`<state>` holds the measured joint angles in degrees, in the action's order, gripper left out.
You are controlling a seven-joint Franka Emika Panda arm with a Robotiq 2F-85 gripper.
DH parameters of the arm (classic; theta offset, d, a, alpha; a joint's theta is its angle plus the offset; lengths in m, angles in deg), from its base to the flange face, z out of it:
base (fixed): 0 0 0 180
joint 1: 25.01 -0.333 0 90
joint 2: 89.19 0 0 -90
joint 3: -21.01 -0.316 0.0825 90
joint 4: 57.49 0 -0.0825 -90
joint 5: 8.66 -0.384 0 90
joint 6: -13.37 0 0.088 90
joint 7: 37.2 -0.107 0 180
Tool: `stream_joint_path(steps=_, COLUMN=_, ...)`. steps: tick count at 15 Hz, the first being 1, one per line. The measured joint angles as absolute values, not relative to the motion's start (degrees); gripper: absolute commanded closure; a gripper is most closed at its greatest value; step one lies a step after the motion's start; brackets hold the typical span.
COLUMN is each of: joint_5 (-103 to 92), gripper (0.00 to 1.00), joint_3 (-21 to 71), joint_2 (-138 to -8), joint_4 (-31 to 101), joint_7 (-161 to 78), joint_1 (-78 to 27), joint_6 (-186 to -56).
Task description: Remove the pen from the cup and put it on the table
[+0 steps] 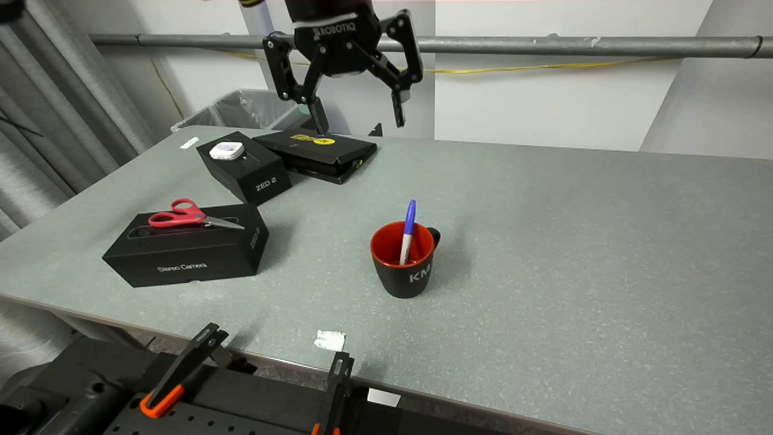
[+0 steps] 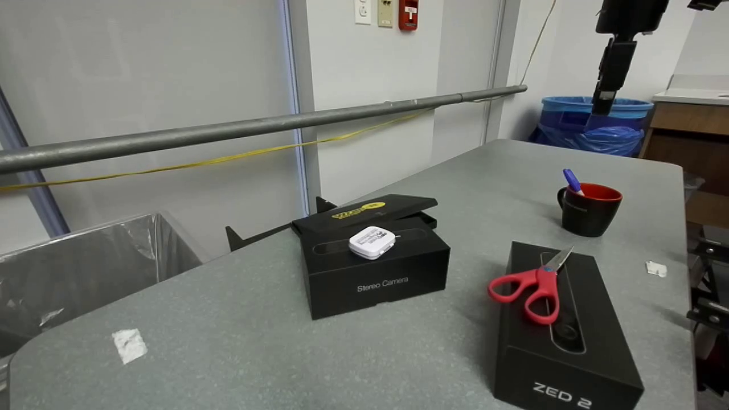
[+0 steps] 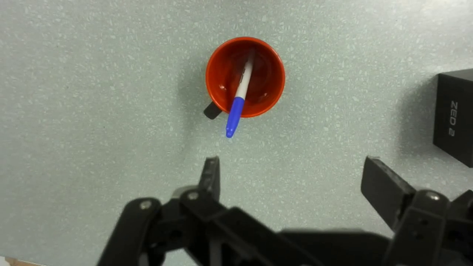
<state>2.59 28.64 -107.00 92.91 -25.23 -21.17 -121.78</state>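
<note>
With the cup (image 1: 403, 281) as dial centre in an exterior view, two orange-ended bars (image 1: 184, 365) come nearest, at seven and eight o'clock, by the front of the table (image 1: 574, 290). A white scrap (image 1: 330, 340) lies on it between those hours. The cup stands upright, its handle toward two. The pen (image 1: 407, 234) leans inside it, blue cap up above the rim; in the wrist view the cap crosses the rim between six and seven, though the lower end is blurred and I can't be sure where it rests. At nine sits a box (image 1: 187, 251) with scissors (image 1: 196, 217) on top; at ten, a second box (image 1: 250, 175) bearing a white case (image 1: 227, 150); toward eleven, a flat box (image 1: 320, 151) just beside that one, its lid ajar. Above the table, between eleven and twelve, hangs the gripper (image 1: 362, 128), released, its fingers well apart and well away from the pen. Beyond the far edge a bin (image 1: 247, 109) shows between ten and eleven, and a pipe (image 1: 543, 45) crosses twelve along the wall (image 1: 574, 109).
</note>
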Motion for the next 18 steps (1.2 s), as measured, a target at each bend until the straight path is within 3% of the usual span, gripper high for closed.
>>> stream_joint_path(steps=18, joint_5=10.79, gripper=0.0, joint_3=29.25, joint_2=-82.43, joint_4=87.09, joint_7=-39.48, joint_1=-17.57, joint_6=-137.71)
